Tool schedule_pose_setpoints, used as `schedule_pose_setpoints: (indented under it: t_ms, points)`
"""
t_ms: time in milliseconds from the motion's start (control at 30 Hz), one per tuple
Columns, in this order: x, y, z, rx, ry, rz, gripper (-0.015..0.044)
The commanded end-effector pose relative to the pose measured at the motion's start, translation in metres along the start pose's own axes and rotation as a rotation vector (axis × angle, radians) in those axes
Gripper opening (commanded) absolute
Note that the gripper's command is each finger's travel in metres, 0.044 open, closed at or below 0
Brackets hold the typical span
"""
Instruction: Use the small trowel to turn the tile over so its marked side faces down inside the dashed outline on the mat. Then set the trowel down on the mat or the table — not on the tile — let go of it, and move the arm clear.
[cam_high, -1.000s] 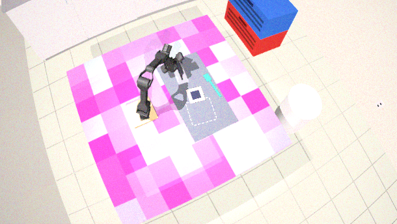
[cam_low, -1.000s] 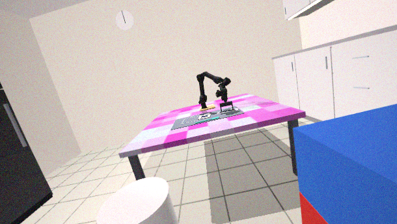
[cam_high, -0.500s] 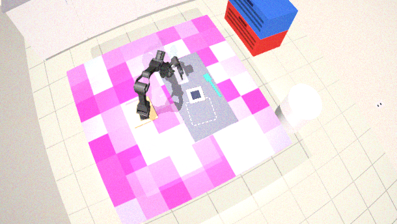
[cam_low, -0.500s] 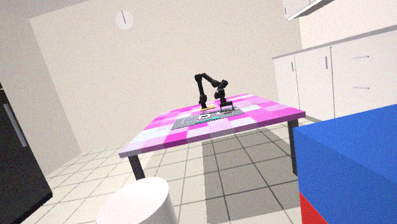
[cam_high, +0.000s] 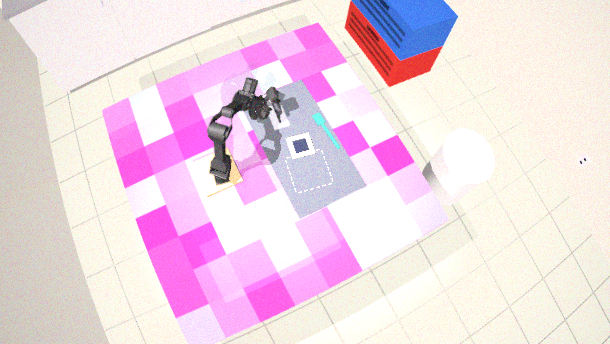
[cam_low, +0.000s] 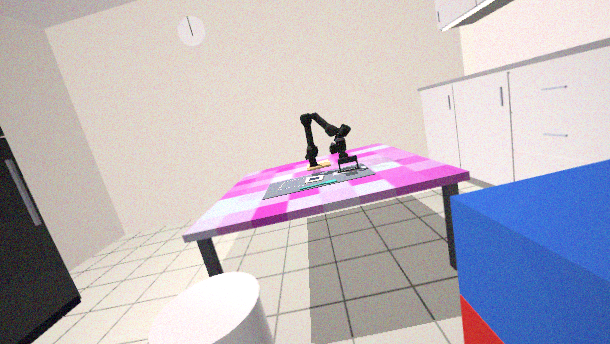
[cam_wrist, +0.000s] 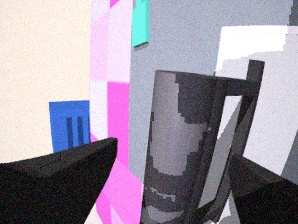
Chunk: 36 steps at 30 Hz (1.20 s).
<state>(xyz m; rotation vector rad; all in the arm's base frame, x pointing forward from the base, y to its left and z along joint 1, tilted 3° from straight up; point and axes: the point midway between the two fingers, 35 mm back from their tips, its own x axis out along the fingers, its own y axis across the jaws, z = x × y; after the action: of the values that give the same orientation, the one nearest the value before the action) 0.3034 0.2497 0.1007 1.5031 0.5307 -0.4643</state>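
The tile (cam_high: 290, 142) (cam_low: 308, 179), white-rimmed with a dark square facing up, lies on the grey mat (cam_high: 345, 177) (cam_low: 272, 193) just beyond the far edge of the dashed outline (cam_high: 332, 181). The outline's inside looks bare. The small trowel (cam_high: 275, 104) (cam_low: 348, 159) (cam_wrist: 167, 125), with a thick dark handle on a bracket and a pale blade, stands at the mat's far end with the handle raised. My gripper (cam_high: 259, 107) (cam_low: 339, 151) (cam_wrist: 174, 155) is open beside the handle. The wrist view shows the handle between the fingertips in the picture, but not gripped.
A teal long-handled tool (cam_high: 319, 119) (cam_low: 325, 183) (cam_wrist: 141, 25) lies along the mat's side edge. The arm's base stands on a tan board (cam_high: 236, 175) (cam_low: 325, 165). Off the table are a blue and red box (cam_high: 425, 25) (cam_low: 540, 215) and a white cylinder (cam_high: 467, 155) (cam_low: 215, 310).
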Motion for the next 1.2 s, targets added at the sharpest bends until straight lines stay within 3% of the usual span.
schedule_pose_setpoints:
  t_ms: [0, 667, 800, 1167]
  points:
    - [0.009, -0.003, 0.000, -0.010, -0.003, -0.008, 0.0300]
    - [0.039, -0.003, 0.001, -0.012, -0.001, -0.004, 0.0300]
    - [0.039, -0.003, 0.001, -0.012, -0.001, -0.004, 0.0195]
    - [0.039, -0.003, 0.001, -0.012, -0.001, -0.004, 0.0122]
